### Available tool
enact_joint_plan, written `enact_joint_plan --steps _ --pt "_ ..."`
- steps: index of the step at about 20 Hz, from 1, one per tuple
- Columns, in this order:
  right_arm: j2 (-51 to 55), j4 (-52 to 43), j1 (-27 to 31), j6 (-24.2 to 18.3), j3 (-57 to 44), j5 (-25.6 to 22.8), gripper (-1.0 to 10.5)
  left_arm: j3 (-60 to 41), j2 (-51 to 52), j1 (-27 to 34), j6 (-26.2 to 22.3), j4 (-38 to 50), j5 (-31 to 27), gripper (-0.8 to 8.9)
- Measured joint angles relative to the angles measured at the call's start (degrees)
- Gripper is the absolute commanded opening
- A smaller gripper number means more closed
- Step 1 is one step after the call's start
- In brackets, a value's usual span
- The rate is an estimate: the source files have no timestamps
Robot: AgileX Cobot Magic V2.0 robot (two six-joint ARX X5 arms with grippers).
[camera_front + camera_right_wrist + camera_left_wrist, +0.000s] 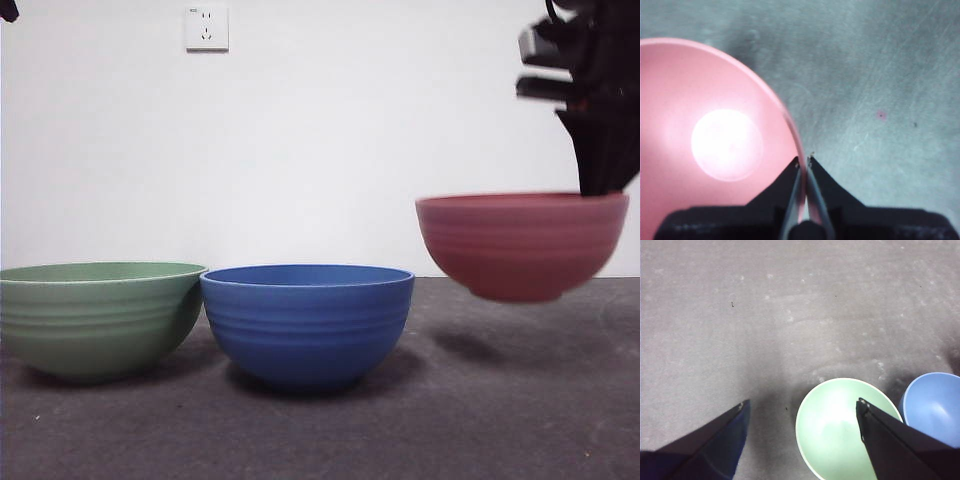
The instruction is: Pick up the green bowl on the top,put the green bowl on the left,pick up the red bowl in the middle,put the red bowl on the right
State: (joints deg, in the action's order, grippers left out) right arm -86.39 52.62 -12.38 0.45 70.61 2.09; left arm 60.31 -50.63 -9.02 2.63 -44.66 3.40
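Note:
The green bowl [95, 318] stands on the table at the left, touching the blue bowl. It also shows in the left wrist view [840, 427], below my left gripper [802, 407], which is open, empty and high above it. The red bowl [522, 245] hangs in the air at the right, clear of the table, its shadow beneath it. My right gripper [598, 165] is shut on the red bowl's right rim. In the right wrist view my right gripper [803, 161] pinches the rim of the red bowl [715, 145].
A blue ribbed bowl [307, 322] stands in the middle of the dark grey table [480, 420]; it also shows in the left wrist view [935, 407]. A white wall with a socket [206, 27] is behind. A black tip [8, 10] shows at the top left corner.

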Motion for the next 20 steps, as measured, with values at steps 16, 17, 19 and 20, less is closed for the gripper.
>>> enact_joint_plan --steps 16,17,19,20 --pt "-5.14 -8.17 0.02 0.44 -6.88 3.78 2.9 0.00 -0.63 0.00 0.00 1.25 1.77 3.50" --pt "-5.14 -8.15 0.02 0.46 -6.88 3.78 2.9 0.00 -0.63 0.00 0.00 1.25 2.84 3.50" --pt "-4.81 -8.17 0.02 0.63 -6.88 3.85 2.9 0.00 -0.63 0.00 0.00 1.22 4.26 3.50" --pt "-4.00 -8.22 0.02 0.63 -6.93 3.85 2.8 0.00 -0.63 0.00 0.00 1.20 4.55 3.50"
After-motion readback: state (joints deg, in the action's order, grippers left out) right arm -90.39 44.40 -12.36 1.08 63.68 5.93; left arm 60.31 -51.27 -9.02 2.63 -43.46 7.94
